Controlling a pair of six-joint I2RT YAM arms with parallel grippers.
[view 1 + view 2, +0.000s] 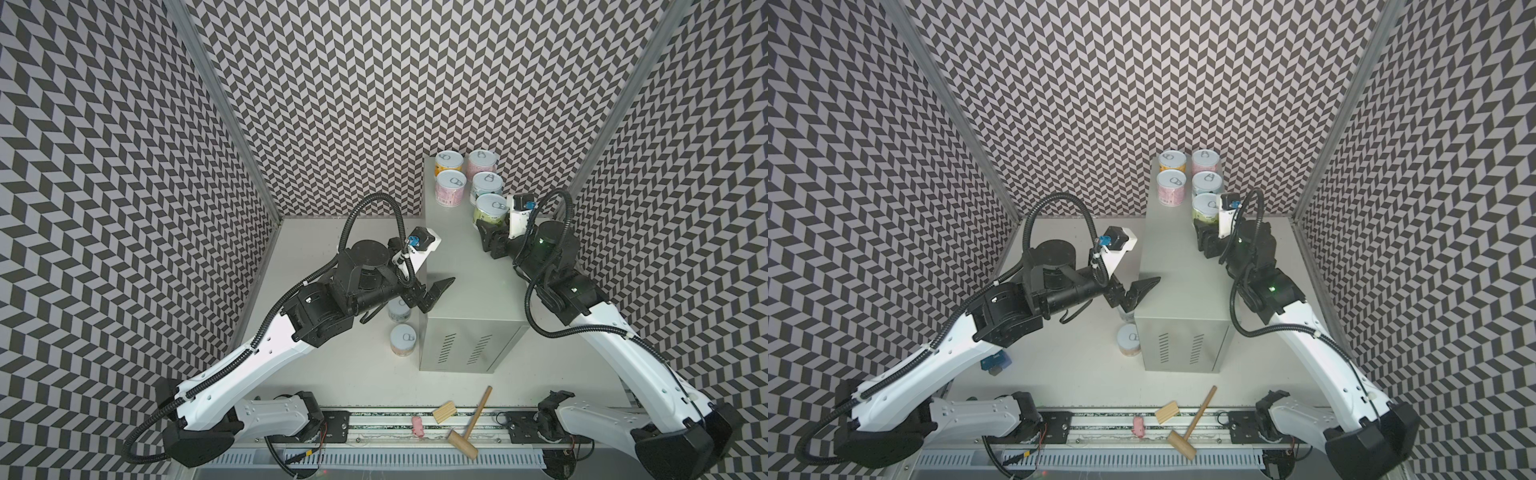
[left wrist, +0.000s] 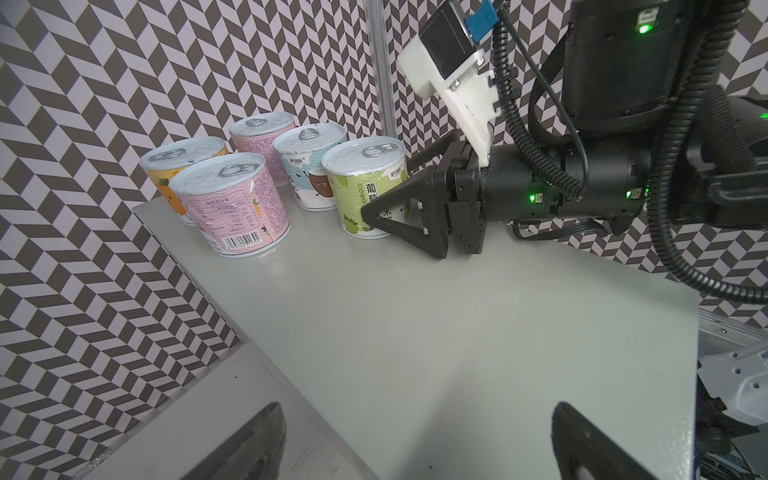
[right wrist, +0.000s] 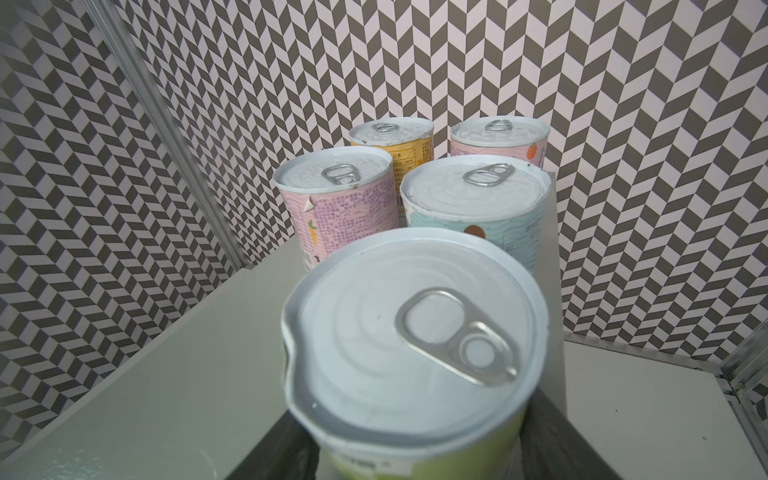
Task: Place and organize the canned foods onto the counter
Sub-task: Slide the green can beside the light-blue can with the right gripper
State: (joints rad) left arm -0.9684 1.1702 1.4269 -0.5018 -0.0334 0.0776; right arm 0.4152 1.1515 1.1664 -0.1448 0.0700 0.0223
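Right claw (image 2: 386,189) is clenched on the green-labelled silver-lidded can (image 3: 415,353) at 1 o'clock on the pale grey metal cabinet's tabletop (image 1: 465,282), just beside a light-blue-labelled can (image 1: 487,183). The left claw (image 1: 438,295) hangs released. Opening unevenly could nudge that neighbour or tip the green one off the 3 o'clock edge.

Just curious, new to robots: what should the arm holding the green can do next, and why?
Probably open the right gripper and let go: the green can seems to stand upright on the counter, lined up beside the light blue can, so it looks placed. Two cans wait on the tabletop.
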